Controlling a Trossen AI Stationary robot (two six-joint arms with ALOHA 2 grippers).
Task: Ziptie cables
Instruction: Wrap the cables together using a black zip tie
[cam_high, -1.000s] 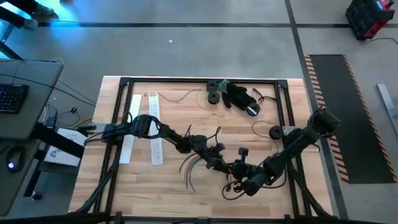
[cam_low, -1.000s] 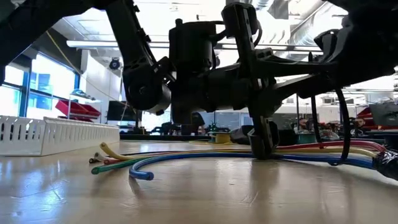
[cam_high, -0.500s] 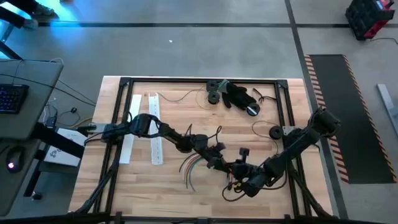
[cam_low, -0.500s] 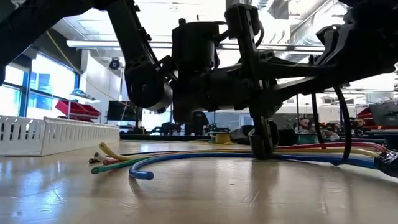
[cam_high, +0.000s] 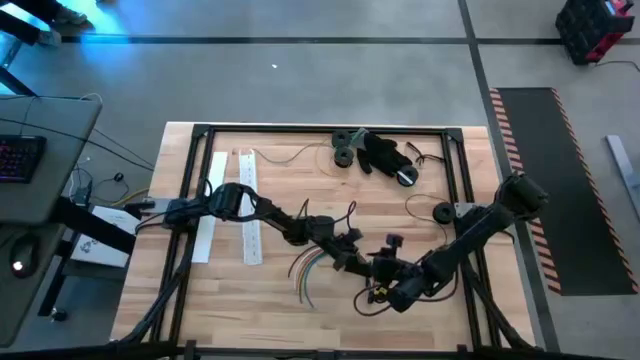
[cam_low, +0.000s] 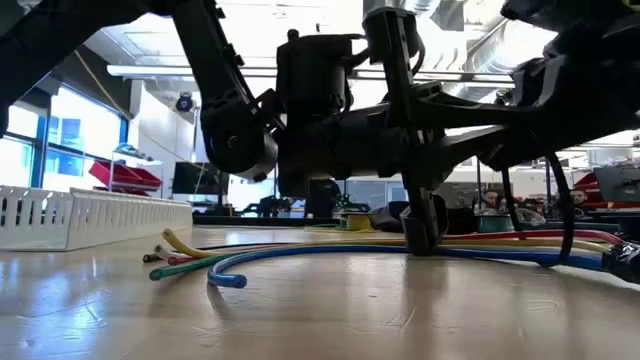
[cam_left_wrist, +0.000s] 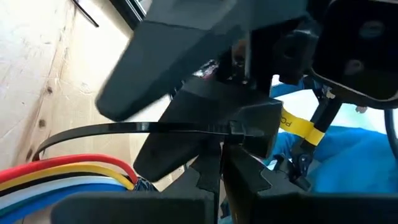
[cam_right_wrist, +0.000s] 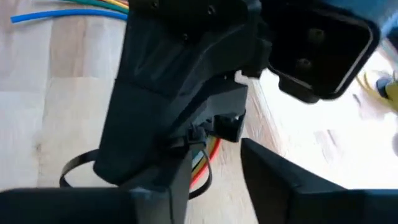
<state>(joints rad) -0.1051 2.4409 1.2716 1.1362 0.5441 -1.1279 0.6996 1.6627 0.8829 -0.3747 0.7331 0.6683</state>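
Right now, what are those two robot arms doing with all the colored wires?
The two arms are trying to tie the cables together with a black zip tie. The left gripper and the right gripper meet over the near middle of the wooden table, right at the bundle. The zip tie is looped around the cables but still loose, not pulled tight. The cables' free ends fan out on the table.

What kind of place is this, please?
Probably a robotics lab or workshop. A wooden table with a black frame stands on a bare concrete floor, a desk with a keyboard is beside it, and exposed ceiling ducts show beyond.
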